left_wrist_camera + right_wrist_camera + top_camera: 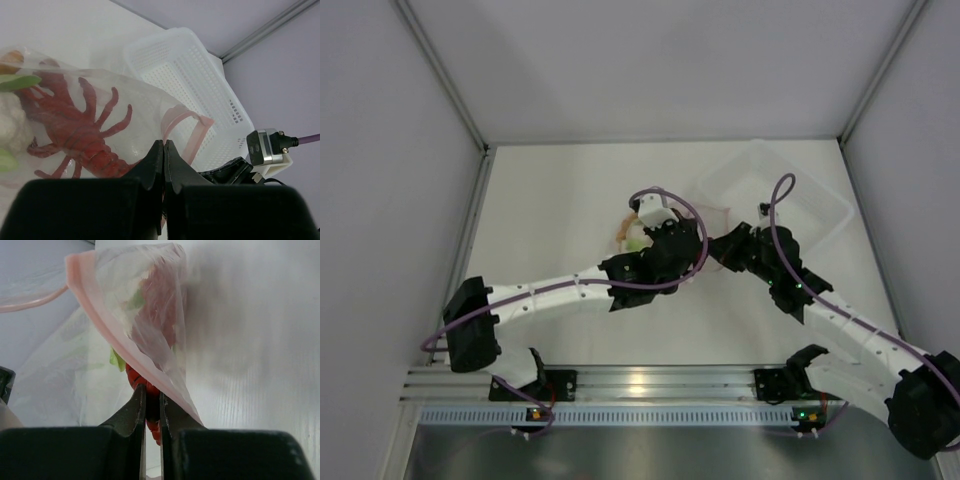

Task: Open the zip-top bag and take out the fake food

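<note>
The zip-top bag (630, 235) lies mid-table, partly under my left arm. In the left wrist view the bag (135, 110) holds a red lobster (75, 135), a white-and-green vegetable piece (10, 115) and an orange bit (10, 57). Its pink zip strip (192, 131) loops open. My left gripper (164, 142) (700, 258) is shut on the bag's wall beside the strip. My right gripper (151, 390) (720, 250) faces it, shut on the lobster's tail at the bag's mouth. The lobster (135, 377) shows red in its narrow gap.
A clear perforated rectangular tray (770, 190) stands at the back right, just beyond both grippers; it also shows in the left wrist view (185, 70). White walls close the table on three sides. The arm bases sit on a metal rail (640, 385) at the near edge.
</note>
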Robot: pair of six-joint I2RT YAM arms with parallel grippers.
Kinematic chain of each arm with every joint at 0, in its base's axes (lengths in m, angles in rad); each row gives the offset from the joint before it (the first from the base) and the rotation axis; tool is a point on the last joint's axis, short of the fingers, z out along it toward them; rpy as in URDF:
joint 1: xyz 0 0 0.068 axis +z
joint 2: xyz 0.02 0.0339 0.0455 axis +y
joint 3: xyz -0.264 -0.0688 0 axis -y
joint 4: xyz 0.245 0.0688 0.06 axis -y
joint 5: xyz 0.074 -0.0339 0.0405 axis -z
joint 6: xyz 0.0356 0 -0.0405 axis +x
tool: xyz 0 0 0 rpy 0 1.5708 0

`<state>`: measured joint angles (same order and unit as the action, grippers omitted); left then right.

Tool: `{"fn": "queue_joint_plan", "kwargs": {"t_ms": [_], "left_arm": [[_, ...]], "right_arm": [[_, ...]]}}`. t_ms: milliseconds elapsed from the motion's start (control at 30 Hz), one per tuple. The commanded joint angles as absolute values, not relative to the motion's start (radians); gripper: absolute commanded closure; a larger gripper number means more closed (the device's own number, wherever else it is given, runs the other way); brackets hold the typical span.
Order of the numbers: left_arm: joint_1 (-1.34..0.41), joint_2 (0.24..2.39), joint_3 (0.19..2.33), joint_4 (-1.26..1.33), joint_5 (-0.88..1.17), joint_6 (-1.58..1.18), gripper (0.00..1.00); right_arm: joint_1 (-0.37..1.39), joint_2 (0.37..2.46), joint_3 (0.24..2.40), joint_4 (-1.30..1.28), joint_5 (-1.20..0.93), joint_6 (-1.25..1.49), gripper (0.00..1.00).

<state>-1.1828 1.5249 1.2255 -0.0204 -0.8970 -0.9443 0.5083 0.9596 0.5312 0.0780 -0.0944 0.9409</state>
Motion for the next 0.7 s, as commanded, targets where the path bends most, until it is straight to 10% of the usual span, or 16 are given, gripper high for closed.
{"fn": "queue_joint_plan", "kwargs": {"t_ms": [0, 667], "left_arm": [[-1.189, 1.462, 1.204, 0.052, -0.951, -0.934, 1.00], [-1.187, 1.445, 1.109, 0.058, -1.064, -0.802, 1.00]], "right_arm": [[0.514, 0.943, 0.566, 0.098, -0.081, 0.913, 1.00], [0.515, 0.957, 0.845, -0.234, -0.143, 0.701, 1.00]]}}
